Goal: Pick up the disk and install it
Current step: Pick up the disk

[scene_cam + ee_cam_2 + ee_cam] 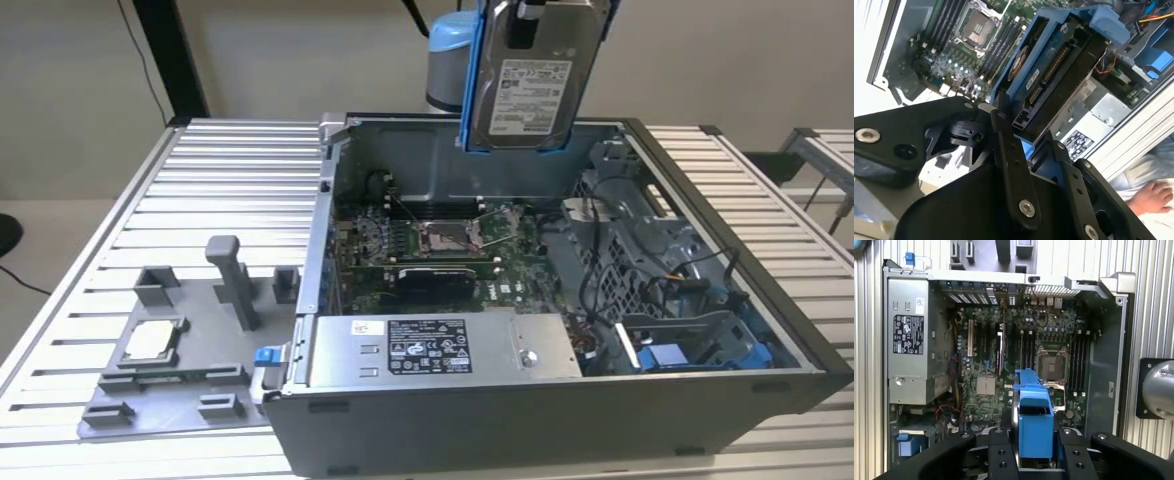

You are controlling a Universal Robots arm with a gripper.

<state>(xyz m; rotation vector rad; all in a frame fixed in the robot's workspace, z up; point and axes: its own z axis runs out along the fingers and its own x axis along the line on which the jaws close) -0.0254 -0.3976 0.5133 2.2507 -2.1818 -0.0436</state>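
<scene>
findings, read across the exterior view from its left to its right, with every place given against the open computer case (400, 420).

off the case on the exterior view's left, a grey fixture plate (200, 385) lies on the slatted table (240, 170), just beside the case's wall. a small square silver chip (150, 340) sits in a pocket of that plate. an upright grey post (227, 275) stands on the plate, nearer the case.

inside the case, against its near wall, a grey box with a black label (427, 345) is mounted. behind it, toward the case's middle, lies the green motherboard (360, 250) with an open processor socket (447, 235).

the disk (531, 90) hangs upright in the air above the case's far wall, label toward the camera, apart from the case. a blue bracket (1035, 410) frames it. in the first wrist view the gripper (1033, 435) is clamped on the disk, with a black finger (999, 445) on either side pressing the bracket. the second wrist view shows the same grip, the disk edge-on over the case's interior.

in the case's near corner on the exterior view's right stands a drive bay (694, 345) with a blue part inside.

in the second wrist view a person's hand (1149, 196) shows outside the case, past the table's edge.
</scene>
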